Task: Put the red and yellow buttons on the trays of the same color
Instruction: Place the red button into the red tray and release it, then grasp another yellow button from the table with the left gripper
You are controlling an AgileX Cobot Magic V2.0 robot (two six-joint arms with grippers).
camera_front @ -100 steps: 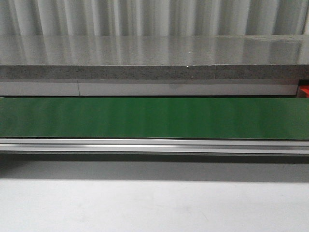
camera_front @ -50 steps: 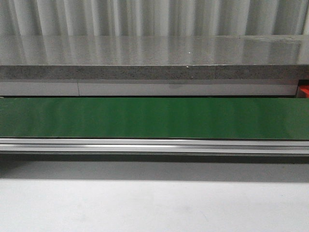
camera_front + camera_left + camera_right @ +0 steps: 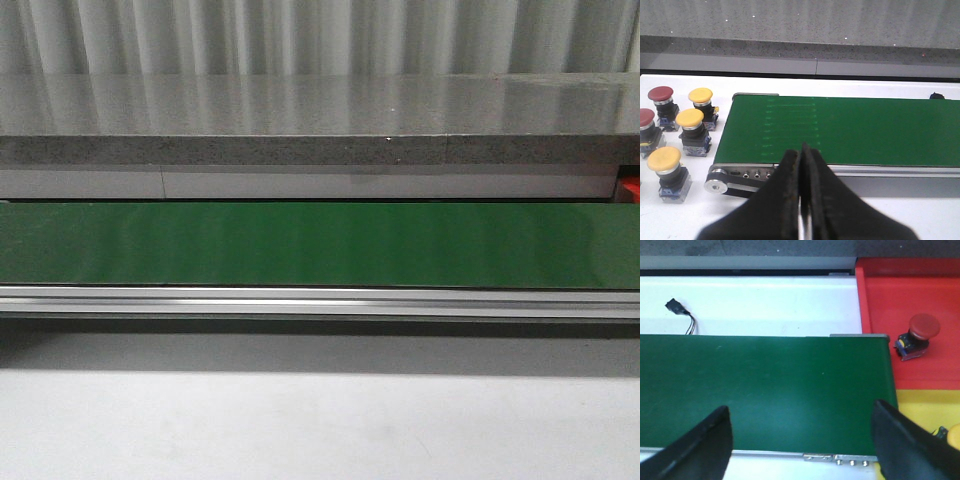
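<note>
Nearest, in the left wrist view, the left gripper [image 3: 801, 152] has its fingers pressed together, nothing between them, tips over the near edge of the green belt [image 3: 850, 130] close to its roller end. Beside that end, on the white table [image 3: 685, 215], stand five buttons — a yellow one [image 3: 664, 159] closest, then a second yellow [image 3: 689, 119] and a red one [image 3: 645, 118] cut by the frame edge, then a third yellow [image 3: 700, 95] and a full red [image 3: 660, 93] farthest. All upright on their bases, near each other, none on the belt. In the right wrist view the right gripper [image 3: 801, 432] is spread wide, fingers [image 3: 705, 442] at either side of the frame, empty, over the belt's other end. Just past that end lies the yellow tray [image 3: 925, 407], with a yellow edge of something at the corner, unclear what; beyond it the red tray [image 3: 905, 285] holds one red button [image 3: 920, 335], upright on its base. Front view — bare belt, grey ledge [image 3: 320, 150] behind it, neither gripper visible.
</note>
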